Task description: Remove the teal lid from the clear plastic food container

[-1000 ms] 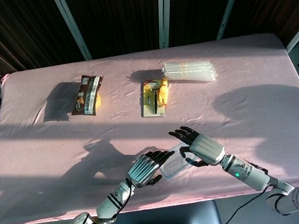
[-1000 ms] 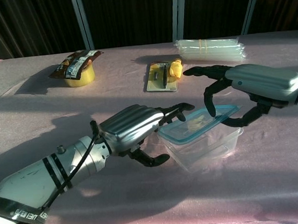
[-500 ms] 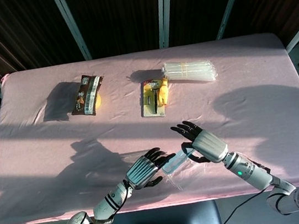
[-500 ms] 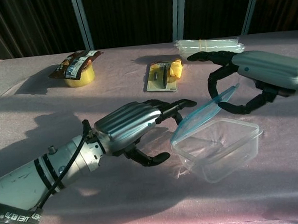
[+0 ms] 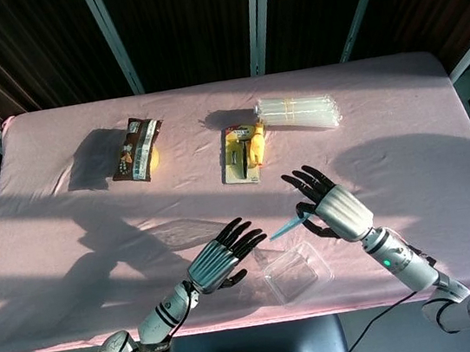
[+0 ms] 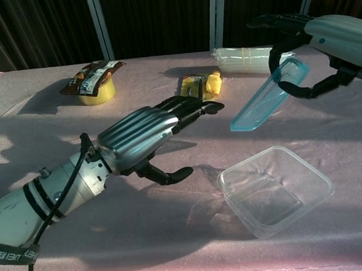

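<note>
The clear plastic container (image 6: 276,189) (image 5: 296,273) sits uncovered on the pink cloth near the table's front edge. My right hand (image 6: 322,43) (image 5: 331,207) holds the teal lid (image 6: 266,96) (image 5: 285,227) in the air, tilted with its low end pointing down-left, above and behind the container. My left hand (image 6: 148,137) (image 5: 220,258) hovers left of the container with fingers spread and nothing in it, not touching the box.
At the back lie a yellow tape roll with a brown snack wrapper on top (image 6: 94,84) (image 5: 137,149), a yellow carded tool pack (image 6: 200,89) (image 5: 243,150) and a bundle of clear tubes (image 6: 250,58) (image 5: 298,112). The table's front edge runs close below the container.
The lid came fully off the container and rose with my right hand up and to the right. My left hand let go of the container and drew back to the left.
</note>
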`<state>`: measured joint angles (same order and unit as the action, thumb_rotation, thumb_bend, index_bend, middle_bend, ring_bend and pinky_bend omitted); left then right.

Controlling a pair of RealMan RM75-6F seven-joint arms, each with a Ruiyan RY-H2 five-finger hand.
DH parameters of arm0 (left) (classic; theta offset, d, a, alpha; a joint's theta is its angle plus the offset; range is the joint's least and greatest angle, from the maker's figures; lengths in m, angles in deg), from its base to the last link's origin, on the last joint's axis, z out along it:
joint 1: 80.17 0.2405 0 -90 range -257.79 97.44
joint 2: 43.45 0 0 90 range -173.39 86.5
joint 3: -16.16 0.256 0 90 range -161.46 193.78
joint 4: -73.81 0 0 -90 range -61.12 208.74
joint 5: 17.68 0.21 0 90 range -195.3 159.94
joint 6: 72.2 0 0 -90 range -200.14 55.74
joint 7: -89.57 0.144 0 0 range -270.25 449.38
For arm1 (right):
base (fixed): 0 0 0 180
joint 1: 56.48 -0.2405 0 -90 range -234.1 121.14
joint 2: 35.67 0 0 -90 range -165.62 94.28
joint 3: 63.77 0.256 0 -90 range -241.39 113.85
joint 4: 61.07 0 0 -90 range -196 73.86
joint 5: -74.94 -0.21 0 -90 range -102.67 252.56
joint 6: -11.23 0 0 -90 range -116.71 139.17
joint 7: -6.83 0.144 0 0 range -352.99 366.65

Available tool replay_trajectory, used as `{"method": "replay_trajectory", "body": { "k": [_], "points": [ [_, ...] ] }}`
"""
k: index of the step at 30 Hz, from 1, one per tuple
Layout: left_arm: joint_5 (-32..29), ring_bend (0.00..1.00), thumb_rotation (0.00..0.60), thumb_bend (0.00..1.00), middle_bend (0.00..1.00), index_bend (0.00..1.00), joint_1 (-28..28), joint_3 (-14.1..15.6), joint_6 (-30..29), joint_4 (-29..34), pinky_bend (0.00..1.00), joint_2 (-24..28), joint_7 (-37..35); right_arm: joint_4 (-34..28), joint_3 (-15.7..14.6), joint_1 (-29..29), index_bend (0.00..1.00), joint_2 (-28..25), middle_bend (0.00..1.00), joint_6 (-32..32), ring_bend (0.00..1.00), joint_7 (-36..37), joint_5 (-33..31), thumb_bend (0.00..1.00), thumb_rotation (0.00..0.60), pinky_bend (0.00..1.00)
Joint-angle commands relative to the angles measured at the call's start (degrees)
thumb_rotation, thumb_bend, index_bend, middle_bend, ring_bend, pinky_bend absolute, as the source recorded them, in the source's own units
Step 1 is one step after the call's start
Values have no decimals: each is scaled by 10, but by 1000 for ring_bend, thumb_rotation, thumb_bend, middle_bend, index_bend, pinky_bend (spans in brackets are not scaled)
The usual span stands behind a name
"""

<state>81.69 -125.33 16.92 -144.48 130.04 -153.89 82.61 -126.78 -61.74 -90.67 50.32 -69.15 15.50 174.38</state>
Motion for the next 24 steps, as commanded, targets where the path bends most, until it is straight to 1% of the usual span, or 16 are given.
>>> {"method": "replay_trajectory", "body": {
  "k": [1, 5, 8, 14, 16, 20, 24],
  "points": [
    [2, 0, 600, 316, 87, 0, 4, -1, -9, 9, 0, 10, 4, 11, 11, 6, 731, -7, 148, -5, 0, -25, -13, 730, 600, 0],
    [7, 0, 600, 317, 87, 0, 14, 0, -31, 25, 0, 30, 17, 38, 12, 12, 734, -6, 150, -1, 0, -37, -21, 730, 600, 0],
    [9, 0, 600, 317, 87, 0, 26, 4, -46, 34, 0, 45, 26, 70, 4, 15, 740, 3, 156, -4, 0, -40, -16, 730, 600, 0],
    [7, 0, 600, 318, 82, 0, 49, 14, -62, 49, 0, 69, 34, 142, -23, 26, 738, 21, 161, -21, 0, -38, 10, 730, 600, 0],
    [7, 0, 600, 318, 75, 0, 59, 19, -69, 55, 0, 77, 35, 173, -38, 36, 727, 29, 161, -28, 0, -35, 20, 730, 600, 0],
    [0, 0, 600, 318, 40, 0, 75, 24, -71, 71, 0, 92, 39, 213, -57, 52, 658, 39, 161, -39, 0, -27, 30, 730, 600, 0],
    [0, 0, 600, 319, 8, 0, 90, 30, -79, 89, 0, 113, 50, 230, -72, 67, 574, 41, 157, -45, 0, -27, 35, 730, 600, 0]
  ]
}}
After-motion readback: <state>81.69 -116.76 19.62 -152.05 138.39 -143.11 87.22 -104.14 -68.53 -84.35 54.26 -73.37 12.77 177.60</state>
